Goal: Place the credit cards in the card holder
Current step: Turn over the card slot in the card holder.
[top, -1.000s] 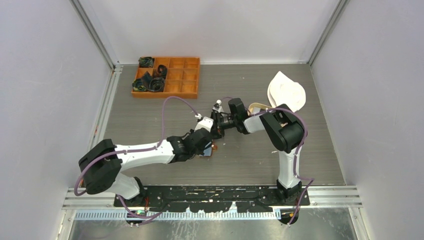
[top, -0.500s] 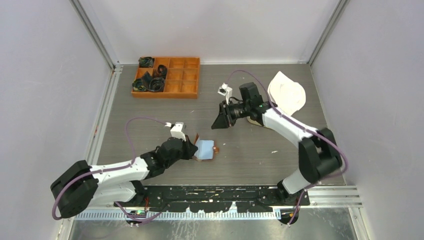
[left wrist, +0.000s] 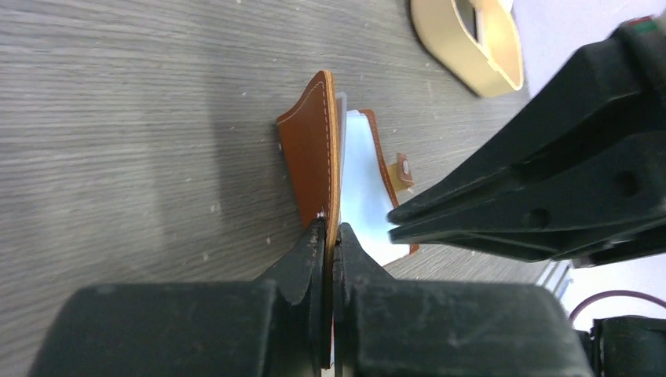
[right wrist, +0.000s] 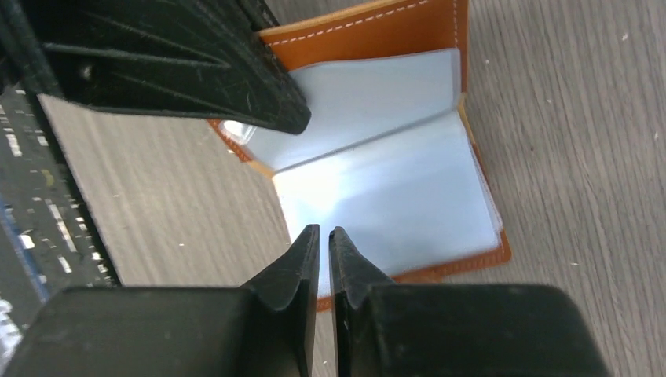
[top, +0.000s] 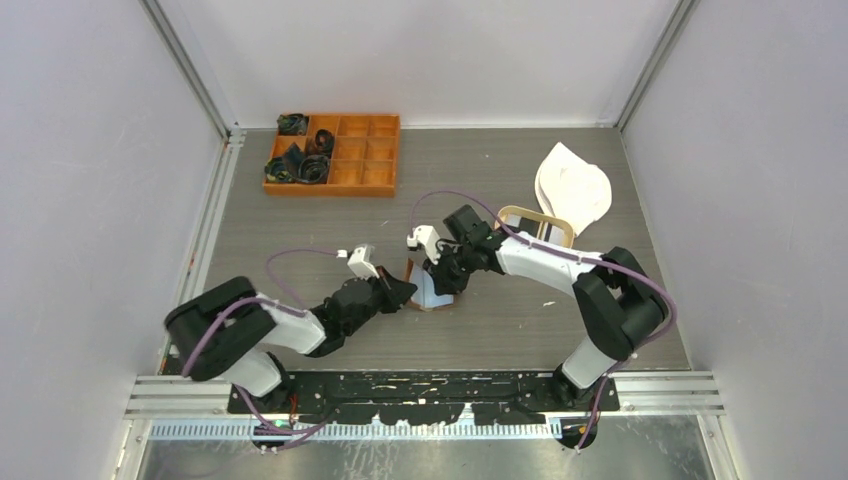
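Card holder (left wrist: 312,149) cover edge clamped in left gripper (left wrist: 331,229) | right gripper (right wrist: 322,232) over sleeves (right wrist: 393,188), closure cannot tell

Setting: robot test cell, laboratory type. Evidence recorded: a grey wood-grain worktop (top: 300,250) was enclosed by plain pale panel walls (top: 90,200) at the left, right and top of the frame. Aluminium frame rails (top: 190,70) ran up the corners. A black mounting plate (top: 430,385) at bottom centre carried a cabled left arm (top: 285,325) and right arm (top: 545,262).
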You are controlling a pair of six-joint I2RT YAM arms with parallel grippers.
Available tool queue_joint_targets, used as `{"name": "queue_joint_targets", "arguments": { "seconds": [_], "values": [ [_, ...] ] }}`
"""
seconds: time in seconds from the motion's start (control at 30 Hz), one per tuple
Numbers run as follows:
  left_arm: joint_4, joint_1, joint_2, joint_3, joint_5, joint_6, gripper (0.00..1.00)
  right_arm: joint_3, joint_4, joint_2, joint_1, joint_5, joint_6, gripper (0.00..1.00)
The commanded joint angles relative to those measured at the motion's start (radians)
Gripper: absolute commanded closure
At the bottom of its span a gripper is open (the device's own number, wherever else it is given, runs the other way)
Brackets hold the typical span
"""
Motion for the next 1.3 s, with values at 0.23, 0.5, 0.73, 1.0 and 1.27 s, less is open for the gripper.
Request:
{"name": "queue_joint_targets", "arguments": {
  "seconds": [0.23, 0.5, 0.73, 1.0, 1.27],
  "values": [
    [0.568, 0.014, 0.387, 0.002, 0.047, -0.09, 1.0, 0.122, -0.063, 0.164, 0.03, 0.191, 0.053, 0.82],
    [0.529, 0.014, 0.443, -0.02, 0.044, -0.126, 0.86, 0.176, -0.089, 0.193, -0.037, 0.03, 0.212, 0.77],
    [0.509, 0.012, 0.413, -0.031, 0.073, -0.124, 0.65, 0.189, -0.087, 0.229, -0.042, 0.022, 0.257, 0.75],
    [0.15, 0.011, 0.118, -0.047, 0.041, -0.017, 0.36, 0.221, -0.141, 0.292, -0.037, 0.099, 0.225, 0.74],
    [-0.566, 0.012, -0.509, 0.019, -0.059, 0.249, 0.01, 0.239, -0.166, 0.304, -0.017, 0.091, 0.206, 0.74]
  ]
}}
